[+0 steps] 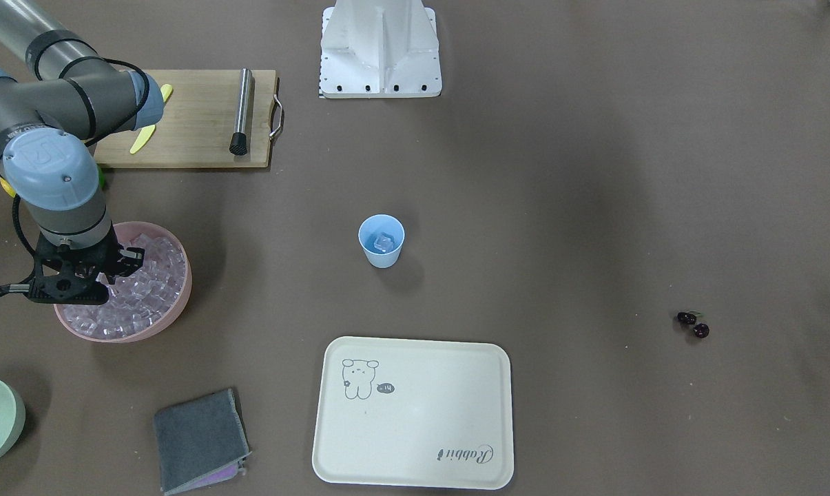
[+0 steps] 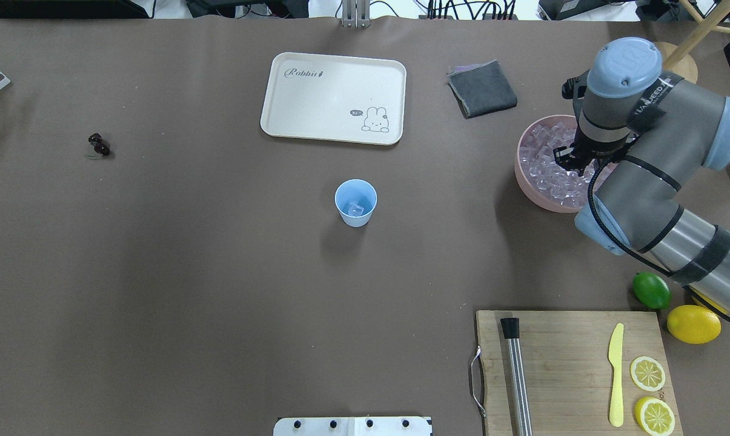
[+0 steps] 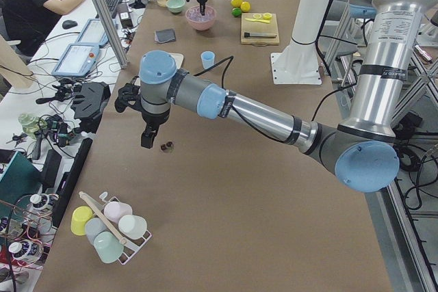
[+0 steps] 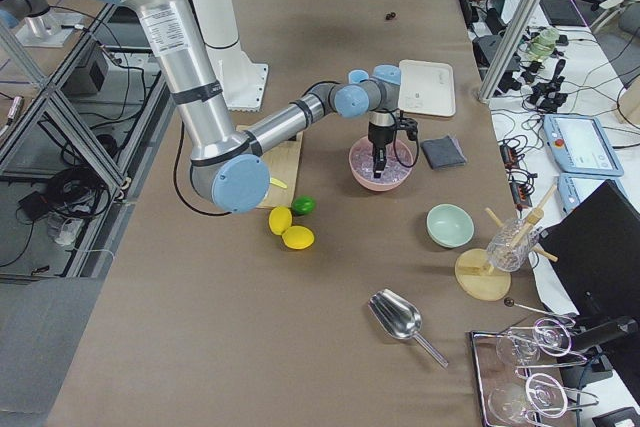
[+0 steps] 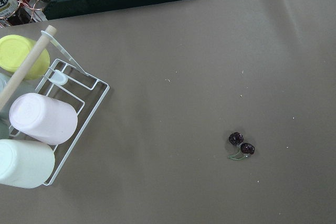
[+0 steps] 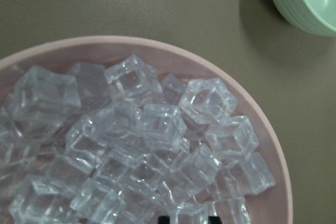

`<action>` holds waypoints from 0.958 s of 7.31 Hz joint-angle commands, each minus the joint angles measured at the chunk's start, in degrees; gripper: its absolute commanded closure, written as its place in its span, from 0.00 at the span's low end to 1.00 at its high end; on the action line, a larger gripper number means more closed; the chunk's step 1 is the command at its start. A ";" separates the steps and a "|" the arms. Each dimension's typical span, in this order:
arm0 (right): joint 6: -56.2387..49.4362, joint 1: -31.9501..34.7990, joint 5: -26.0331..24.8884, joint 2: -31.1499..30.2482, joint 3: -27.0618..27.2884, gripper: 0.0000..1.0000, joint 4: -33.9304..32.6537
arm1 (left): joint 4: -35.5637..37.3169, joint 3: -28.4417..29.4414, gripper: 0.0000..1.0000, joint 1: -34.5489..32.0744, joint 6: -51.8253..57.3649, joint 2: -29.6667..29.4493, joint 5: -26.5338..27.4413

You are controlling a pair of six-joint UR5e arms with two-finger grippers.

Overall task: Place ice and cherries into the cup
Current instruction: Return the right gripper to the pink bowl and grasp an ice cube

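Right gripper [image 2: 567, 160] down among clear glassy ice cubes [image 6: 142, 129] in wide pink bowl [image 1: 180, 303], tips astride one cube; grip can't tell. Left gripper [image 3: 148, 140] over dark twin cherries [image 1: 693, 324], state unclear. Small light-blue plastic cup [image 1: 381, 241] mid-desk [image 1: 559, 207], well apart. Risk: slick cube squirts free in transit

Bright, even light; soft shadows

A table [image 2: 219, 272] under a matte brown cover takes up most of the room. Along one long side of the table stands a white workbench [image 3: 87, 13], with aluminium posts [image 3: 109, 29] rising beside it. Grey floor [image 4: 50, 347] shows past the table's opposite side. The light is soft and even.
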 commanded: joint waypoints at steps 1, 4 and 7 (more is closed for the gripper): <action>0.00 -0.39 -0.34 0.03 -0.10 0.63 -0.07 | 0.00 0.02 0.02 0.12 -0.04 0.02 -0.02; -0.18 -1.35 -0.43 -0.33 -0.01 0.61 0.02 | 0.00 0.19 0.02 0.12 -0.04 0.02 -0.02; -3.50 -1.36 -1.39 -0.50 -0.18 0.60 -0.16 | 0.00 0.11 0.02 0.12 -0.04 0.02 0.07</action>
